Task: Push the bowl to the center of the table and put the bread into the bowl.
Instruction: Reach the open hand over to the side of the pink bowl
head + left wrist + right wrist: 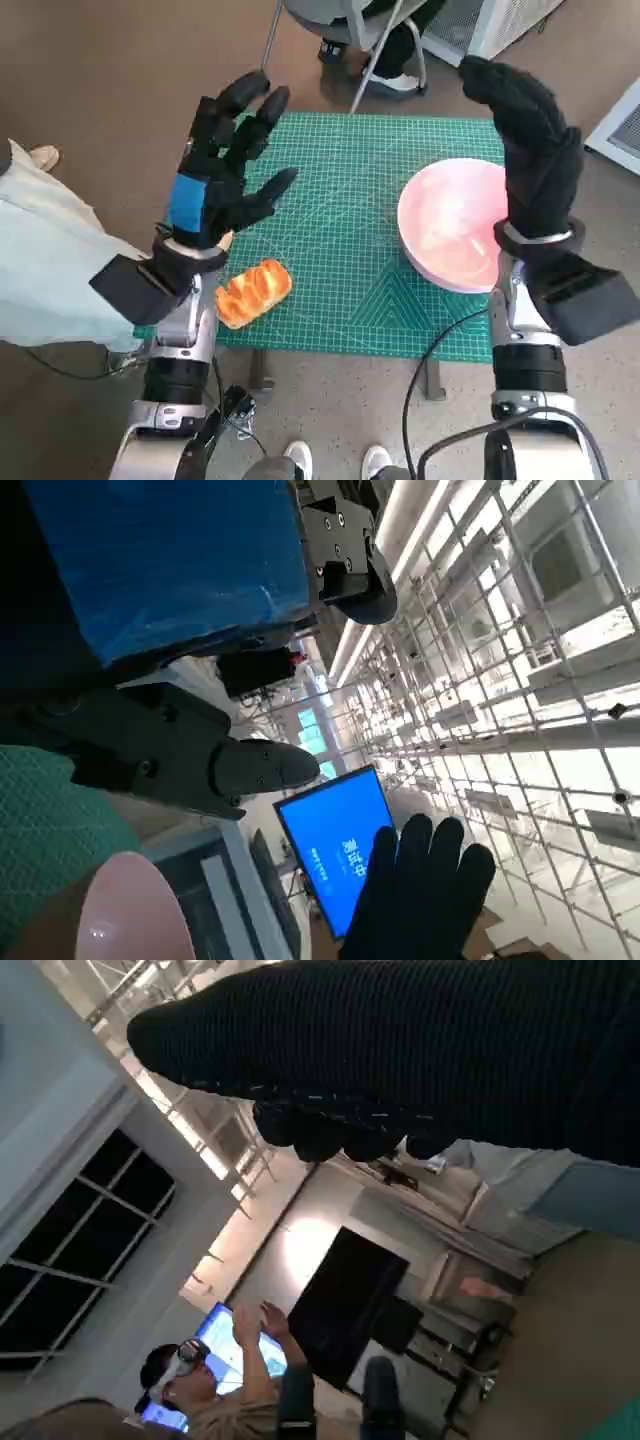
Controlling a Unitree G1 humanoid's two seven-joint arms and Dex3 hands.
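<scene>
Neither step of the task looks begun: in the head view the pink bowl (pixel 455 225) sits at the right of the green cutting mat (pixel 350 290), partly behind the right hand (pixel 535 165), and the bread (pixel 252 292) lies at the mat's lower left edge, well apart from the bowl. Both hands are raised above the table and hold nothing. The left hand (pixel 222 165), in the frame's upper left, has its fingers spread and apart. The right hand, in the upper right, stands upright just beside the bowl's right rim, its gloved fingers extended and close together, gripping nothing. The step in hand appears to be the push: the next move likely calls for lowering the right hand to the bowl's outer wall and sliding it leftward toward the mat's middle, low enough not to tip it. In the left wrist view a blue screen (pixel 330 845) carries pale Chinese writing, 测试中 ("testing"), with a smaller line too small to read; no brand or label is legible elsewhere.
</scene>
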